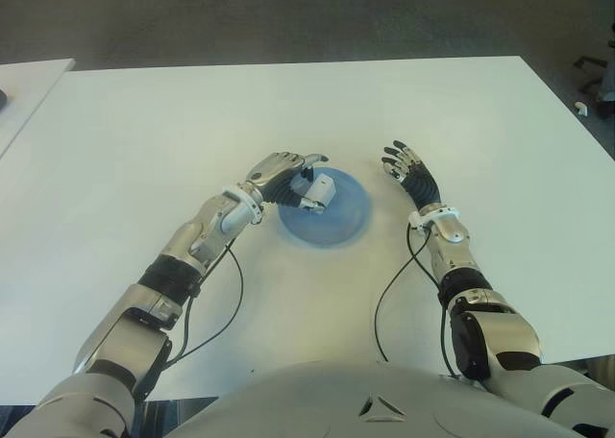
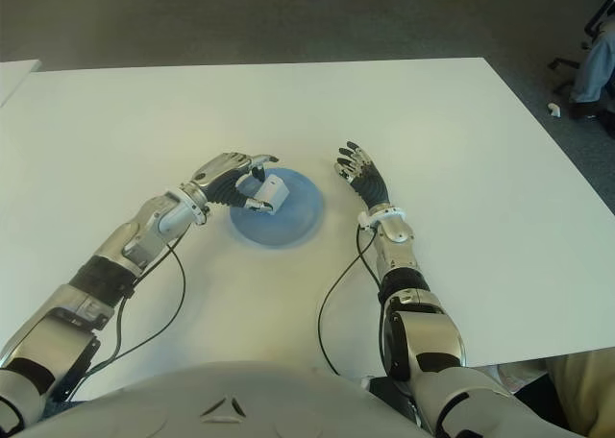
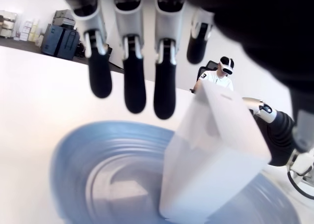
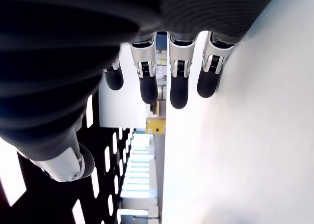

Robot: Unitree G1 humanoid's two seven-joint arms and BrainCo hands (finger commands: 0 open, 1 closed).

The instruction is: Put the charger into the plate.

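Note:
A white block-shaped charger [image 1: 318, 191] stands tilted on the left part of the round blue plate [image 1: 341, 223], its lower end touching the plate. My left hand [image 1: 300, 176] arches over it from the left. In the left wrist view the fingers [image 3: 133, 81] are stretched out above the charger [image 3: 211, 155] with a gap between them, and the plate [image 3: 93, 160] lies beneath. My right hand [image 1: 407, 168] shows just right of the plate above the white table [image 1: 144, 131], fingers spread, holding nothing.
Black cables [image 1: 389, 294] trail from both wrists across the table toward my body. A second table's corner [image 1: 29, 78] shows at the far left. A seated person [image 2: 594, 68] is past the table's far right edge.

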